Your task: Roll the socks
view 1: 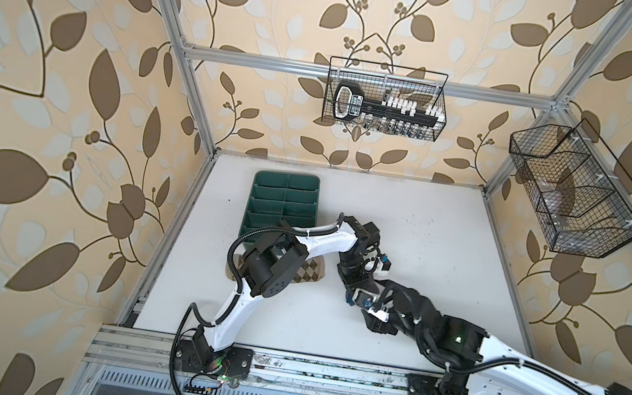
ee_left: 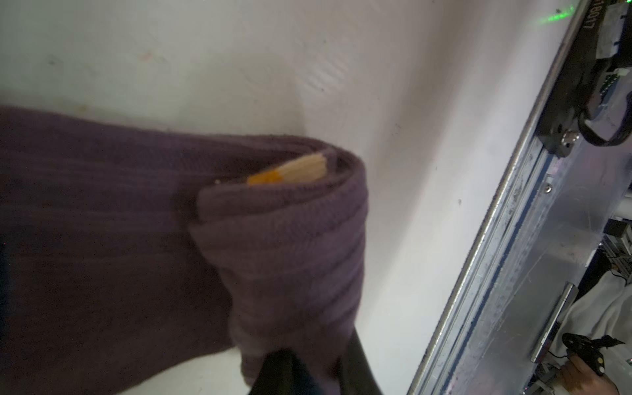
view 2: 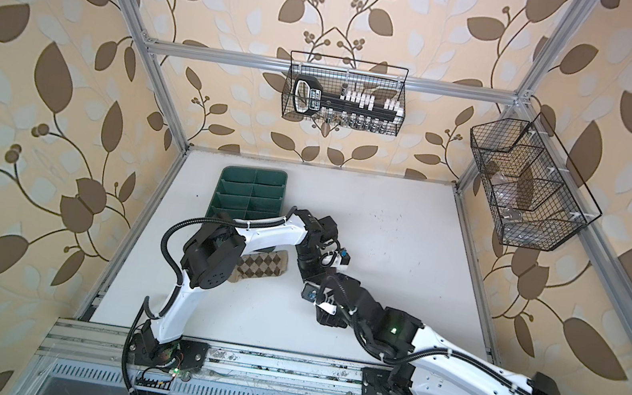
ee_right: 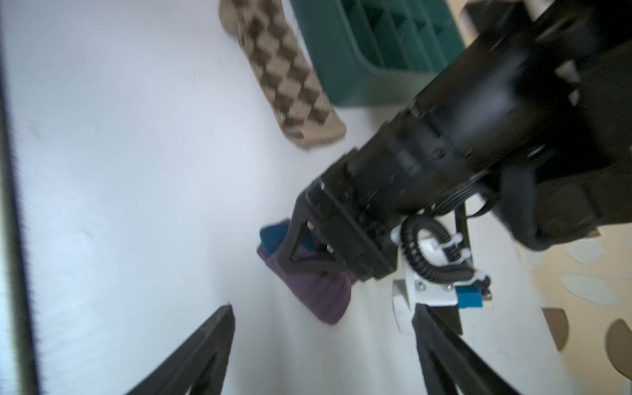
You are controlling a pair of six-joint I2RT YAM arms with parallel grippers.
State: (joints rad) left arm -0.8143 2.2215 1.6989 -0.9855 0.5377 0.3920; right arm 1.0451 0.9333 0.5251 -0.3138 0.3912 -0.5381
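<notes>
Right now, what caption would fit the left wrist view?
Left gripper pinching a partly rolled purple sock on the white table.

Leaf-patterned wallpaper [view 1: 22, 123], white tabletop [view 1: 447, 234], 2 wire baskets [view 1: 335, 75].

Your left arm [view 1: 325, 242] rises from its base low in the frame and folds at the elbow left of centre. In both top views its white forearm runs rightward to mid-frame, where the wrist turns back down toward the lower edge. Your right arm [view 1: 513, 360] stretches from the lower right corner up and to the left, so the two wrists sit close together just right of centre. In the left wrist view your left gripper [ee_left: 318, 369] shows at the bottom edge, its dark fingers [ee_left: 273, 376] pinched close on the purple sock [ee_left: 284, 246]. In the right wrist view your right gripper [ee_right: 324, 307] shows at the lower edge with its fingers [ee_right: 220, 328] spread wide apart, the left gripper just ahead of them near mid-frame.
</notes>
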